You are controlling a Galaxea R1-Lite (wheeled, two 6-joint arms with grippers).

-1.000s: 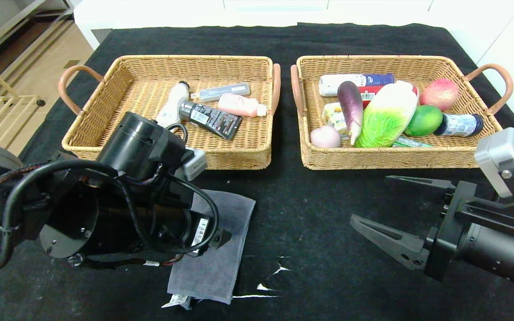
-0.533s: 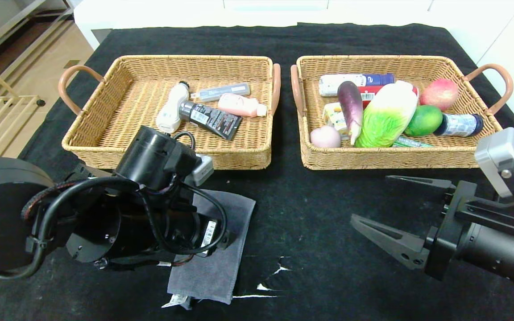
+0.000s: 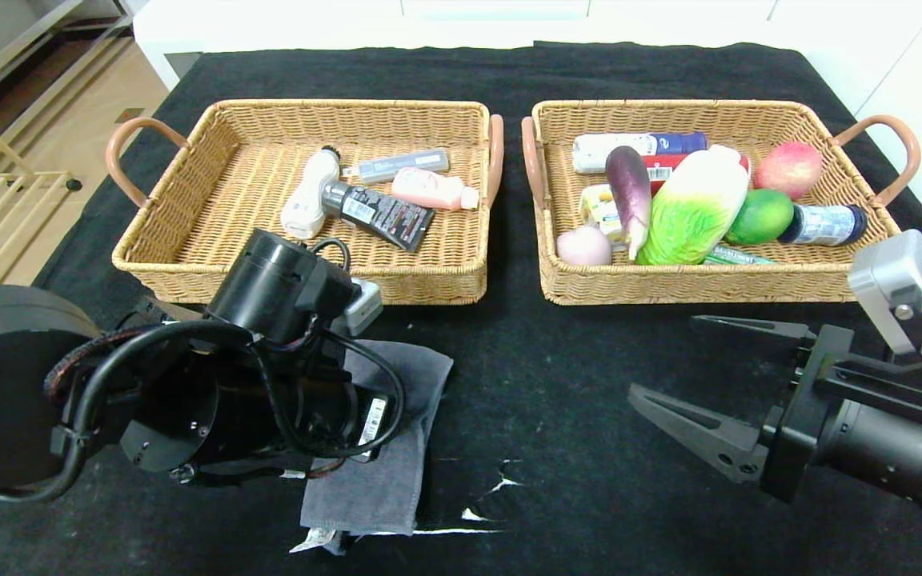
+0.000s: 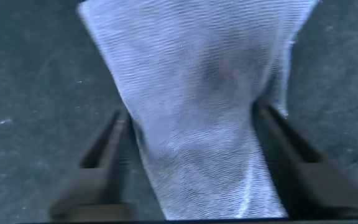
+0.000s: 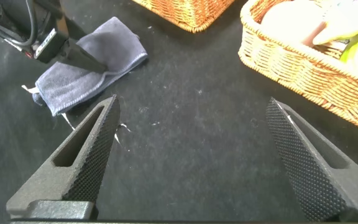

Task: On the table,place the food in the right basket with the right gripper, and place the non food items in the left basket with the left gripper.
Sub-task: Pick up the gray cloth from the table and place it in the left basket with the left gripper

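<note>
A grey towel (image 3: 385, 480) lies on the black table in front of the left basket (image 3: 429, 284). My left gripper (image 4: 188, 112) is down on it, hidden under its own arm in the head view. In the left wrist view the towel (image 4: 197, 93) is bunched between the two fingers, which stand wide apart and touch its sides. My right gripper (image 3: 663, 358) is open and empty, low over the table in front of the right basket (image 3: 669, 284). The right wrist view shows the towel (image 5: 92, 68) with the left gripper on it, beyond the right gripper (image 5: 191, 106).
The left basket holds a white bottle (image 3: 303, 204), a dark tube (image 3: 381, 212), a pink bottle (image 3: 433, 190) and a grey tube (image 3: 401, 164). The right basket holds a cabbage (image 3: 693, 208), an eggplant (image 3: 629, 192), a mango (image 3: 759, 216), a peach (image 3: 787, 168) and bottles.
My left gripper has stayed at the towel. The towel's right edge has since drawn in and bunched up. The right arm has not moved.
</note>
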